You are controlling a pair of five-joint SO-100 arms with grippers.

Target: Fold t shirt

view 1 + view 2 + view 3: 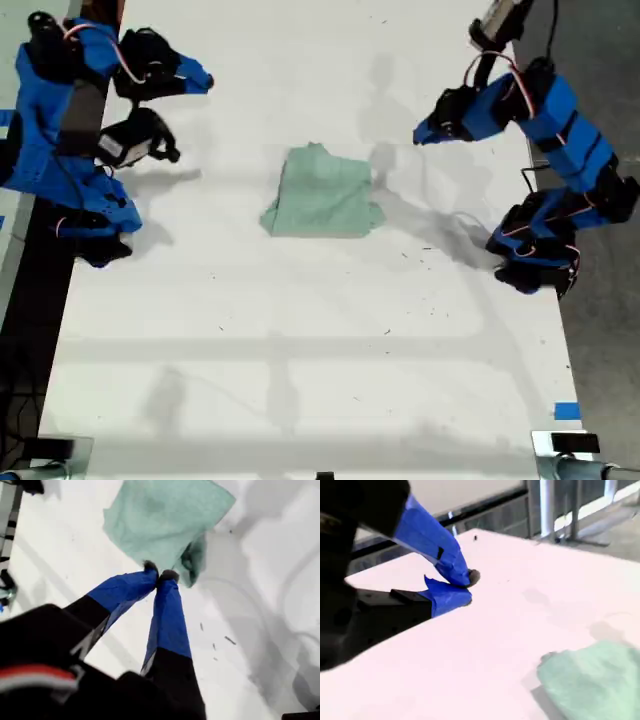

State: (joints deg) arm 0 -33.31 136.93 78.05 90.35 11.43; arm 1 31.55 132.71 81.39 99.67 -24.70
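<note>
The t shirt (325,195) is a pale mint-green bundle, folded to a rough square, lying on the white table (300,350) a little above its middle. My first gripper (418,135) belongs to the arm at the exterior view's right; it hovers just off the shirt's upper right corner. In the first wrist view my first gripper (160,575) is shut with nothing in it, the t shirt (160,520) just beyond the tips. My second gripper (205,82), at the exterior view's upper left, is well away from the shirt. In the second wrist view my second gripper (467,587) has its jaws together and empty, and the t shirt (595,680) lies far off.
Both blue arm bases stand at the table's side edges in the exterior view. A piece of blue tape (566,410) marks the exterior view's lower right edge. Small dark specks (415,250) dot the table beside the shirt. Bare white table stretches below the shirt.
</note>
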